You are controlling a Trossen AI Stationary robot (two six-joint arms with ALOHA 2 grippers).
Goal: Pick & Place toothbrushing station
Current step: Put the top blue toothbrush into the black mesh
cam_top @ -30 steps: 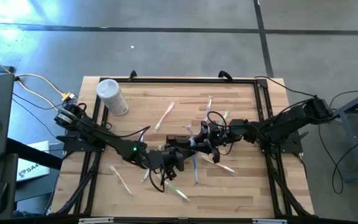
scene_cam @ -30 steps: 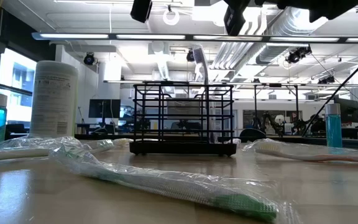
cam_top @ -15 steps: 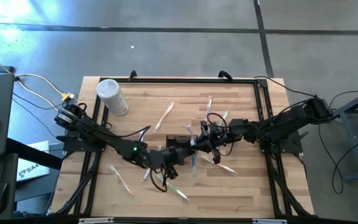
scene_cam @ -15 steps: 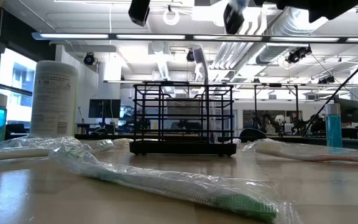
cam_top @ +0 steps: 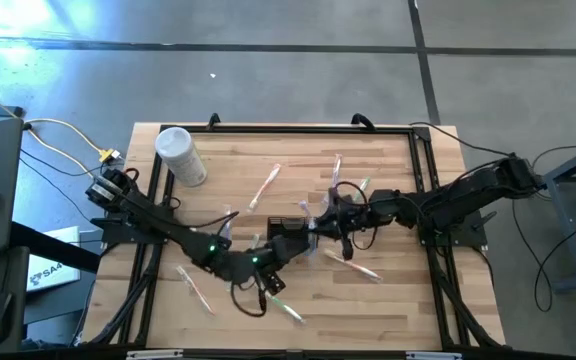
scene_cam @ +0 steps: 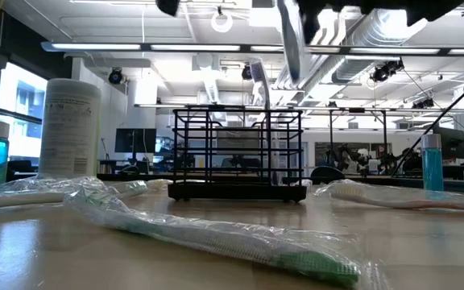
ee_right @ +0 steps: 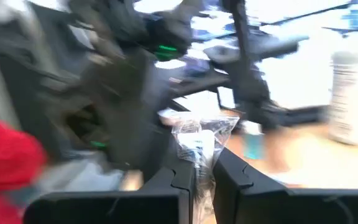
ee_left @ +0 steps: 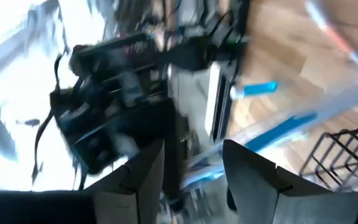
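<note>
right gripper mid-frame, jaws pinching wrapped toothbrush, probably hanging vertical. caddy just left of it. left gripper below caddy, jaws spread, empty.

Robotics lab — exposed ceiling ducts, strip lights, monitors, concrete floor
</note>
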